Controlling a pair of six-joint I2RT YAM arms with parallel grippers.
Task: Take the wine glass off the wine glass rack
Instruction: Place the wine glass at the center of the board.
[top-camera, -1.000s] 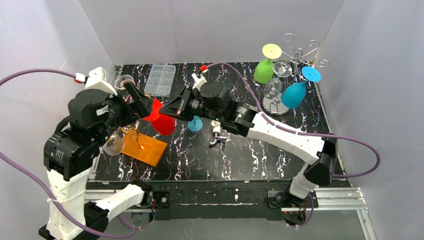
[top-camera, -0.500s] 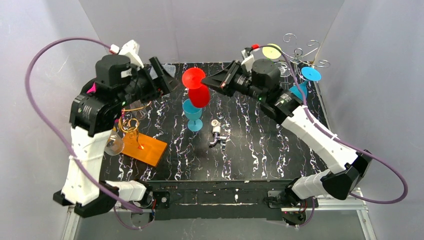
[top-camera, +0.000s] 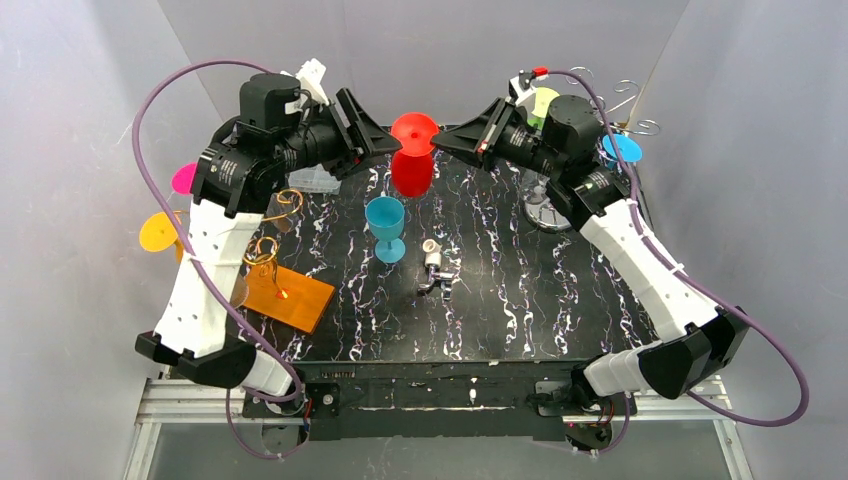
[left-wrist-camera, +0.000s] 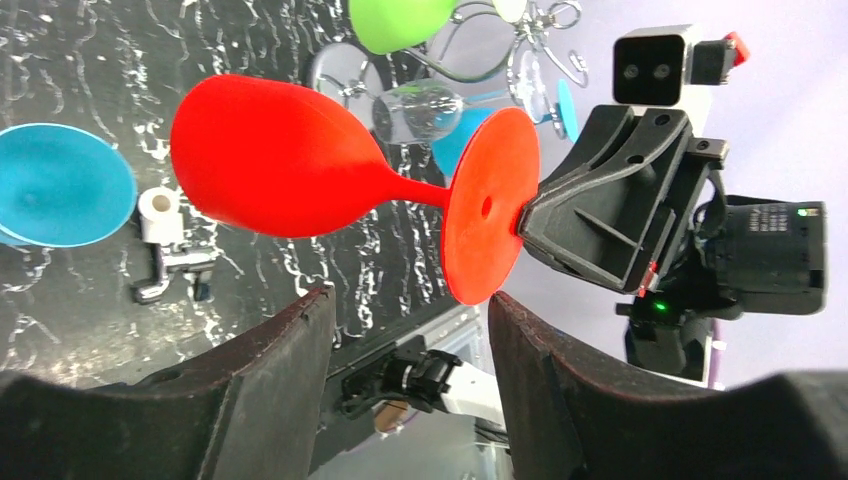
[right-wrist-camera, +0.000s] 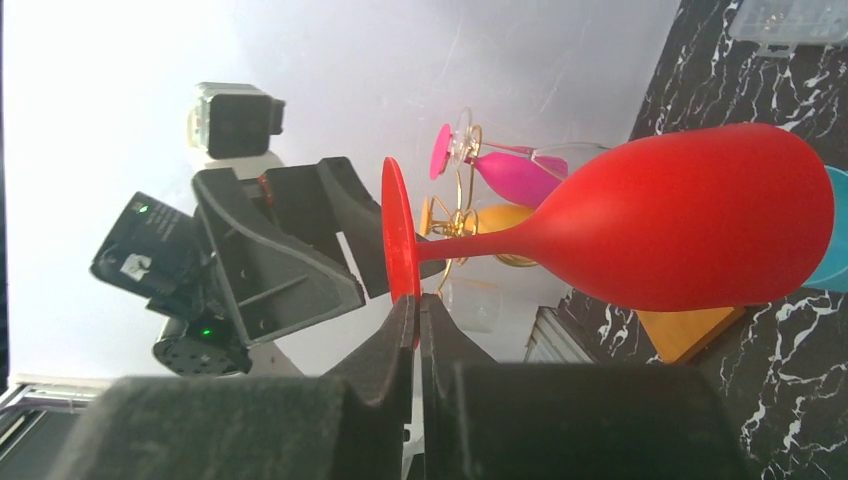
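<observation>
A red wine glass (top-camera: 412, 165) hangs upside down in the air over the back middle of the table. My right gripper (top-camera: 443, 143) is shut on the rim of its round foot; the right wrist view shows the foot edge pinched between the fingers (right-wrist-camera: 417, 310) and the bowl (right-wrist-camera: 690, 220) pointing right. My left gripper (top-camera: 388, 142) is open just left of the foot. In the left wrist view the glass (left-wrist-camera: 280, 160) lies beyond my open gripper (left-wrist-camera: 410, 330), the foot edge close to the right finger (left-wrist-camera: 540, 380).
A silver rack (top-camera: 600, 105) at the back right holds green (top-camera: 527, 140), blue and clear glasses. A gold rack (top-camera: 265, 245) on an orange board (top-camera: 295, 297) at the left holds pink, orange and clear glasses. A teal glass (top-camera: 386, 228) and a small metal piece (top-camera: 434, 268) stand mid-table.
Both arms have risen and swung toward the back middle of the table. The red glass has travelled with them, from low at the left to high at the back.
</observation>
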